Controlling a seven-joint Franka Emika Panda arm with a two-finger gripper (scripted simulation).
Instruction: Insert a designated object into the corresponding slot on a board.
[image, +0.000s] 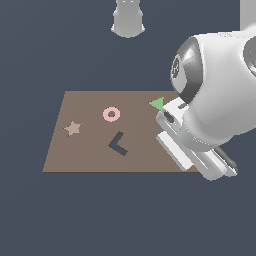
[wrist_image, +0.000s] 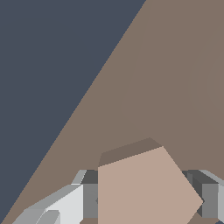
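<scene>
In the wrist view the light tan pentagon block (wrist_image: 144, 192) sits between my gripper's (wrist_image: 146, 205) two grey fingers (wrist_image: 89, 201), which press on its two sides. Below it is the brown board (wrist_image: 175, 65). In the exterior view the board (image: 85, 155) lies flat, and my arm's hand (image: 195, 150) hangs over its right part and hides the block and the fingertips. The dark pentagon slot shows in neither view. I cannot tell whether the block rests on the board or is held just above it.
On the board are a pink ring (image: 111, 114), a tan star (image: 73, 128), a green triangle (image: 157, 103) beside my hand, and a dark L-shaped cut-out (image: 118, 144). The robot's base (image: 128, 20) stands behind the board. Dark floor surrounds the board.
</scene>
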